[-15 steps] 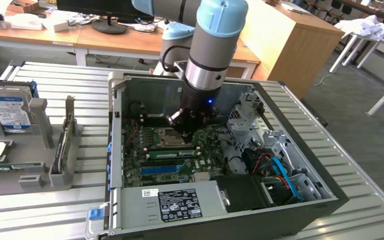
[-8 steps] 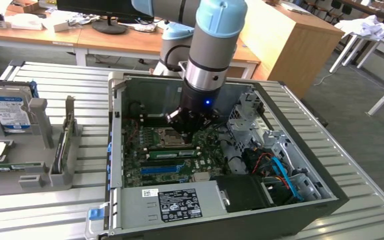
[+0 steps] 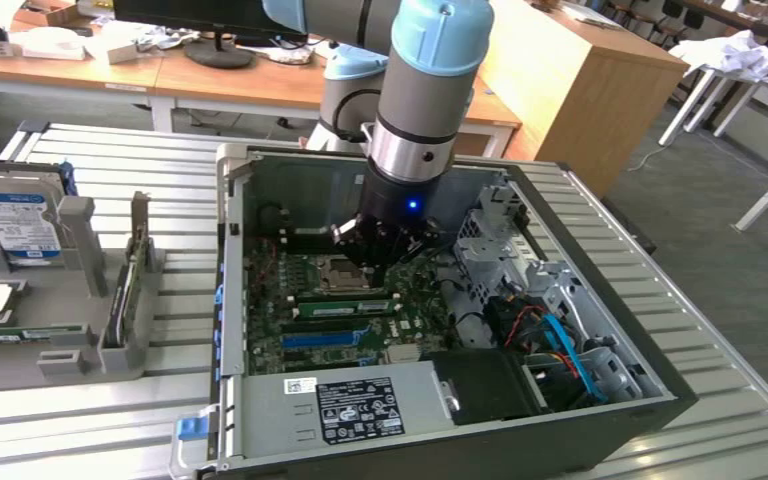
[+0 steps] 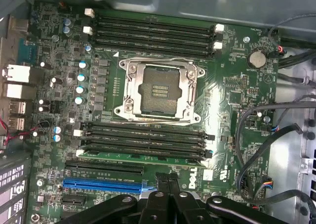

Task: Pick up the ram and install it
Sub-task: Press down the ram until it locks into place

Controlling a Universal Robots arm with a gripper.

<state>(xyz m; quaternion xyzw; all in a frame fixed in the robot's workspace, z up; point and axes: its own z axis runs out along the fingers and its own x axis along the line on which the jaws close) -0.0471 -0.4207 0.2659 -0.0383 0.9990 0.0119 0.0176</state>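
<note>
Nearest me, inside the open black computer case (image 3: 651, 385), the long green ram stick (image 3: 344, 306) lies along the slot closest to the bright blue plastic slot strip (image 4: 103, 185), though I can't tell if both end latches have caught. The black claw (image 4: 167, 184) hangs clenched and empty-looking just over that strip's end. If it bears down off-centre, I'd fear the stick seating crooked, or the tips striking the green motherboard (image 4: 237, 85) short of the silver processor socket (image 4: 158, 88) beyond.
</note>
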